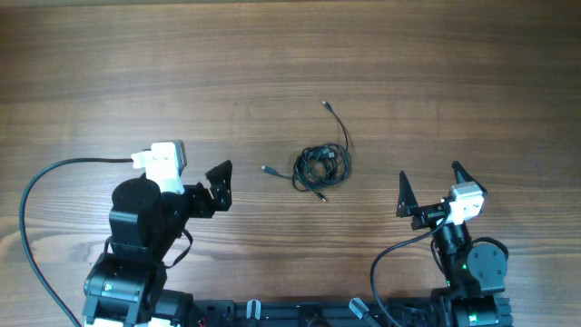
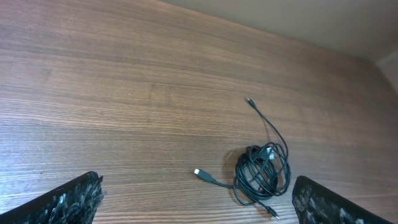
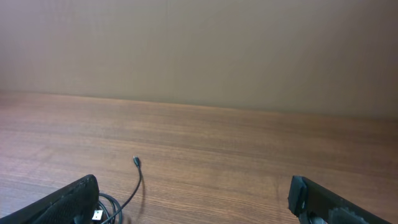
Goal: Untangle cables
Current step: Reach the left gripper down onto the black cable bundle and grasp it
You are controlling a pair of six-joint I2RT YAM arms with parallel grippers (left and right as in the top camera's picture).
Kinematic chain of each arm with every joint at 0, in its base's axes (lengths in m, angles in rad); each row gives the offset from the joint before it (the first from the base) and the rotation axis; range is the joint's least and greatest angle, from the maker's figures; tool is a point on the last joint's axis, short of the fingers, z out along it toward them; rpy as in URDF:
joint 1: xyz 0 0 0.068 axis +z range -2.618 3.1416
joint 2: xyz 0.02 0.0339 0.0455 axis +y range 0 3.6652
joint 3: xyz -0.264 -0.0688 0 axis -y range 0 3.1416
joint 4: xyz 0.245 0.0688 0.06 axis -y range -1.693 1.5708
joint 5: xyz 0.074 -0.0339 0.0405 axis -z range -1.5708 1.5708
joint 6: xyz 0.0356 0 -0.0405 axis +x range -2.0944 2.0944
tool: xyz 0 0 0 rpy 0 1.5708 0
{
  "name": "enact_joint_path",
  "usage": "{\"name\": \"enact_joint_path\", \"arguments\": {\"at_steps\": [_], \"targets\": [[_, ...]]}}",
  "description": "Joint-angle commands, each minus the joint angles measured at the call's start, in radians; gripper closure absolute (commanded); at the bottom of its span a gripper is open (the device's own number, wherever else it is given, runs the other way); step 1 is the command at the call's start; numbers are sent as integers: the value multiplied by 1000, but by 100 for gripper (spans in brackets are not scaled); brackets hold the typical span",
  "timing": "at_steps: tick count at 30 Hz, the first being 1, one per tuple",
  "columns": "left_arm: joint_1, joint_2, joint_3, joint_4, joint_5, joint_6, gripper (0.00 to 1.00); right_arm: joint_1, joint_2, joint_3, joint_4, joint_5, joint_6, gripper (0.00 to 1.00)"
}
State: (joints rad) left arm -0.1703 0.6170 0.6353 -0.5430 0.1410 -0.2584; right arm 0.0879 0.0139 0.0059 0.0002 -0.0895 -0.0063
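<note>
A tangled coil of thin black cables (image 1: 322, 166) lies mid-way across the wooden surface (image 1: 136, 64). One loose strand trails toward the far edge and a second plug end pokes out leftward. The left claw (image 1: 221, 186) and the right claw (image 1: 429, 174) flank it, both released, fingers spread, touching nothing.

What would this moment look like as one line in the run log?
phase: pre-grasp | cables: tangled bundle on table, untouched | left gripper: open, empty | right gripper: open, empty
</note>
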Motion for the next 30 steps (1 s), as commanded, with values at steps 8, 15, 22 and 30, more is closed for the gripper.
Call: {"name": "enact_joint_path", "arguments": {"at_steps": [8,15,22,30], "targets": [[-2,-1,23,-33,34,-12,0,-4,-4,-1,5,-15,-18,0],[-2,29,23,-19,105,-19,0,-4,-4,-1,5,-15,-18,0],[-32,290,73,-14,102,-19,0,-4,-4,2,24,-92,27,0],[-270,542,227,-26,-58,-111,0,-4,135,195,-164,-58,108,0]]}}
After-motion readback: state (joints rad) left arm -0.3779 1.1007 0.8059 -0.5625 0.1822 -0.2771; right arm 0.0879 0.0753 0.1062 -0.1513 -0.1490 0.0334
